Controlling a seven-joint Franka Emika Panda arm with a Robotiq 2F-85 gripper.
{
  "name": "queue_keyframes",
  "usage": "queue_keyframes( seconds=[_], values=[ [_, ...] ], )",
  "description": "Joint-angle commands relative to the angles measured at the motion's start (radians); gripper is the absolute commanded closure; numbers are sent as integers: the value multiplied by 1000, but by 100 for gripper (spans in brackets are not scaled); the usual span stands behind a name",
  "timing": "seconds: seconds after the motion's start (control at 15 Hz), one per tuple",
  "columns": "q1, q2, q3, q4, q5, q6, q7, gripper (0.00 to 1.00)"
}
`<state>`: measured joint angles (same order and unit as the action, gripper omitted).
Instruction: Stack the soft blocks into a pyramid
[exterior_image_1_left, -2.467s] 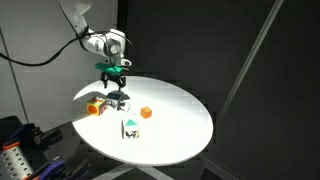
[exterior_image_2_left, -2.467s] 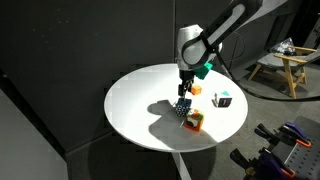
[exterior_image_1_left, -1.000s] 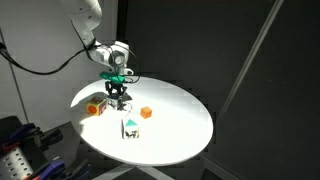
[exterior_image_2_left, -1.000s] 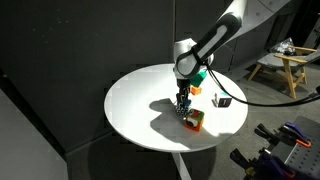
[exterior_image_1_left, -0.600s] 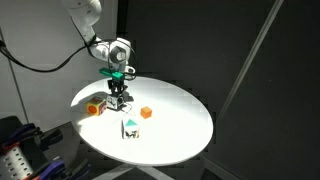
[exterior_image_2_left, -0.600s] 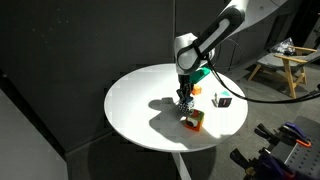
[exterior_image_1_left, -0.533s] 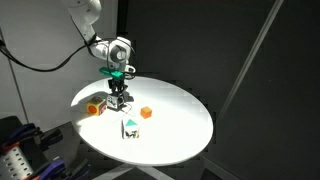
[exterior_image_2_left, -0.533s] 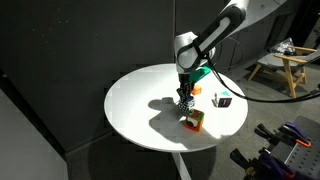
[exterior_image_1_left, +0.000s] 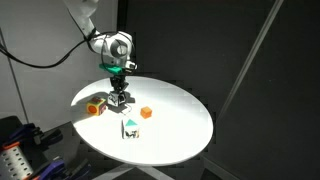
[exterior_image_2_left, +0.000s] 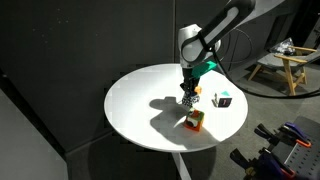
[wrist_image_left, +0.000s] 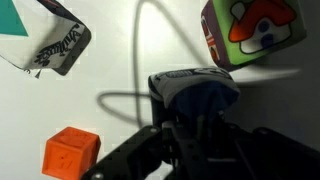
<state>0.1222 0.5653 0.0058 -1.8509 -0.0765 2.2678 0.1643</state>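
Fingers (wrist_image_left: 150, 150) pinched tight on the blue and white block (wrist_image_left: 195, 86), a cube with rounded edges. Gripper (exterior_image_1_left: 119, 96) holds it low over the round white table (exterior_image_1_left: 180, 125). Orange-red block (exterior_image_1_left: 96, 106) sits near it, house print on one face. White block with teal marks (exterior_image_1_left: 131, 128) and small orange cube (exterior_image_1_left: 146, 113) lie apart on smooth tabletop.

No readable text, labels, numbers anywhere; soft blocks (wrist_image_left: 250, 35) show only pictures.
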Motion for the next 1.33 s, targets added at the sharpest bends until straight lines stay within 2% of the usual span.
queue_keyframes(
  seconds=[0.0,0.67,1.27],
  values=[
    [-7,-78,-2,-73,-14,-12,-33,92],
    [-42,-173,15,-202,-31,14,-242,92],
    [-53,-170,27,-230,-24,48,-333,92]
  ],
)
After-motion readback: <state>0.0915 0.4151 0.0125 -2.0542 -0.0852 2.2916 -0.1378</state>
